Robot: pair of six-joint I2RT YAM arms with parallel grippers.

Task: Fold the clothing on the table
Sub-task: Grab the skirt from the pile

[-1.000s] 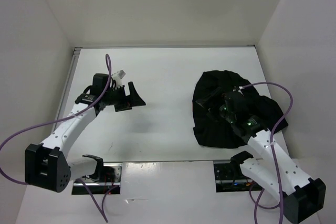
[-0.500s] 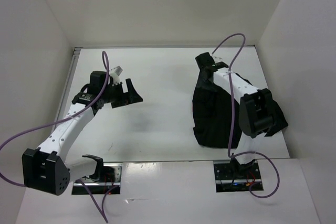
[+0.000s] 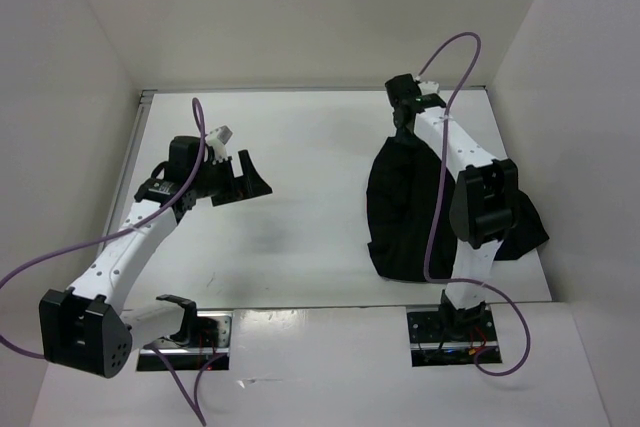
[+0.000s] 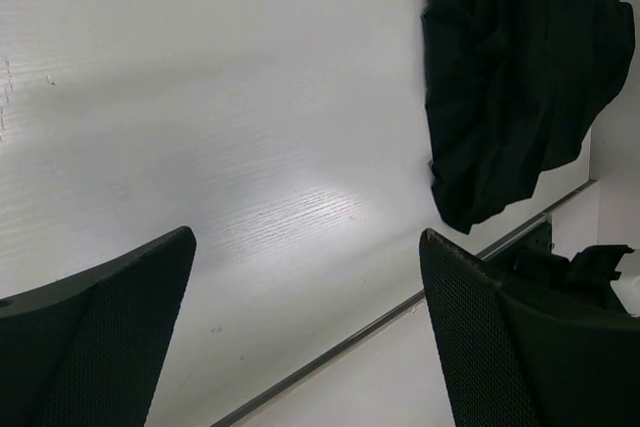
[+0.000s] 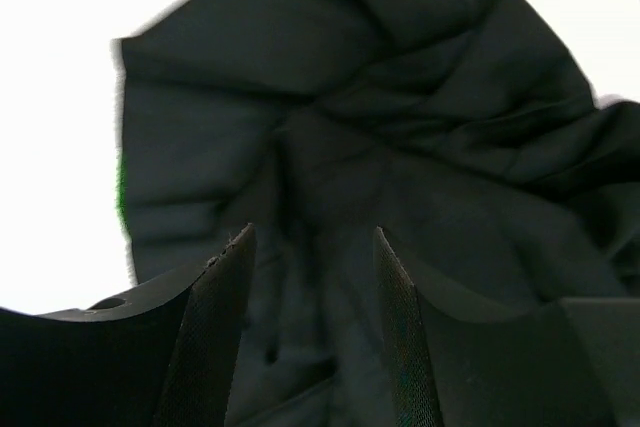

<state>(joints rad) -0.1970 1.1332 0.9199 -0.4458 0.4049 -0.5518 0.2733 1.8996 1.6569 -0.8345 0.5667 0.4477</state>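
Both right claw (image 5: 312,237) fingers are above skirt (image 5: 400,97) fabric; overhead hides it.

Soft matte black cloth skirt (image 3: 395,217), creased, smooth white table (image 3: 300,147) with faint sheen

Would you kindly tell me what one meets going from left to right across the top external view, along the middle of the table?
left gripper → bare stretch of table → clothing
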